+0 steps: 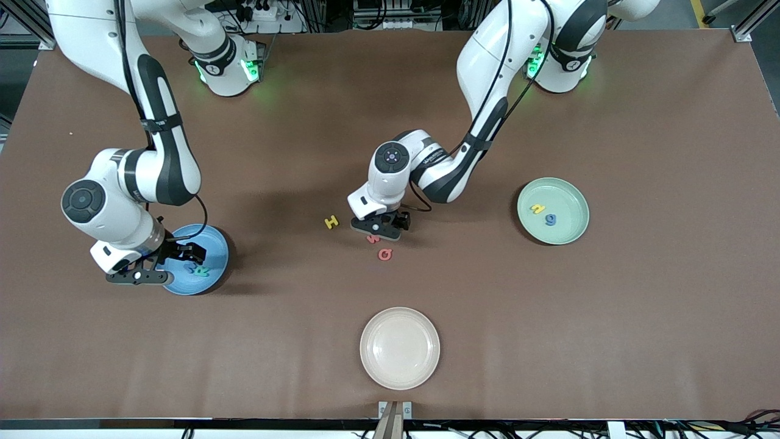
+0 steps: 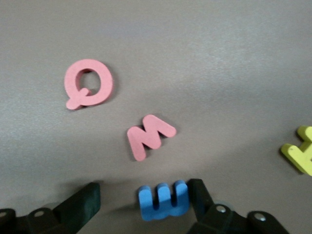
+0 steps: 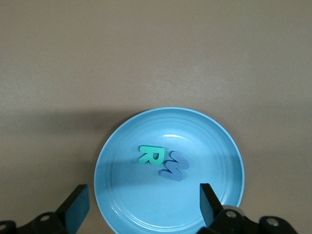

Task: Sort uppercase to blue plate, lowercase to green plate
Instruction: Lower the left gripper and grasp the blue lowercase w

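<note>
My left gripper [image 1: 381,228] is low at the table's middle, open around a blue lowercase m [image 2: 163,200]. One finger [image 2: 200,192] touches the m and the other stands apart. Close by lie a red w [image 2: 149,136] [image 1: 372,239], a red Q [image 2: 88,89] [image 1: 384,254] and a yellow H [image 1: 331,222] [image 2: 301,150]. The blue plate [image 1: 210,241] [image 3: 204,141], toward the right arm's end, holds a green R [image 3: 151,155] and a blue M [image 3: 174,166]. My right gripper [image 1: 161,268] [image 3: 142,204] hangs open and empty over it. The green plate [image 1: 567,235] holds a yellow n [image 1: 537,208] and a blue g [image 1: 551,219].
A cream plate [image 1: 399,378] sits near the table's front edge, nearer to the front camera than the loose letters. Bare brown tabletop lies between the plates.
</note>
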You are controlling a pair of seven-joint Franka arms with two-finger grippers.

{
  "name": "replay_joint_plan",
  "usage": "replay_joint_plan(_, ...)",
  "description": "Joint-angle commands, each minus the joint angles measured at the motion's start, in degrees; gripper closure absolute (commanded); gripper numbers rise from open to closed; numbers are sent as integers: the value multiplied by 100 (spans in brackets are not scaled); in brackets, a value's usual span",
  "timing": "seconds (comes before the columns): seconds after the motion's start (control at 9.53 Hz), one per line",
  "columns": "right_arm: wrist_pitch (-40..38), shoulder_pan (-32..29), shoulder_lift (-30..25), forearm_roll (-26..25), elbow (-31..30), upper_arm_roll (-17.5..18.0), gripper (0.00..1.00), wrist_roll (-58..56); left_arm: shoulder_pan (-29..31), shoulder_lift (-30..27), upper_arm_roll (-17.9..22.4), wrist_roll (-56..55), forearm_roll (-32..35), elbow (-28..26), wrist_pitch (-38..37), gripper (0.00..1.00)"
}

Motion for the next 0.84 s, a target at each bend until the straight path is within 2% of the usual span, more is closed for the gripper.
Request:
replay_joint_plan(0.0,-46,-90,-140,105,-38,76,0,-8,-51,143,-30,28,24,179,-4,17)
replay_joint_plan(0.1,-38,-90,-140,105,-38,76,0,-8,-51,152,-30,28,24,206,-4,21)
replay_joint_plan(0.31,-46,-90,-140,96,-47,76,0,-8,-42,152,-30,37,24,206,-13,34)
replay_joint_plan(0.42,-38,-90,-140,105,-38,76,0,-8,-33,152,-30,46,24,215,-13,37)
replay_joint_plan(0.52,-37,-90,-140,105,-38,76,0,-8,-24,152,-30,46,24,232,-13,49)
replay_joint_plan(0.73,-46,-90,-140,105,-47,76,0,-8,-24,152,-30,46,24,232,-13,53)
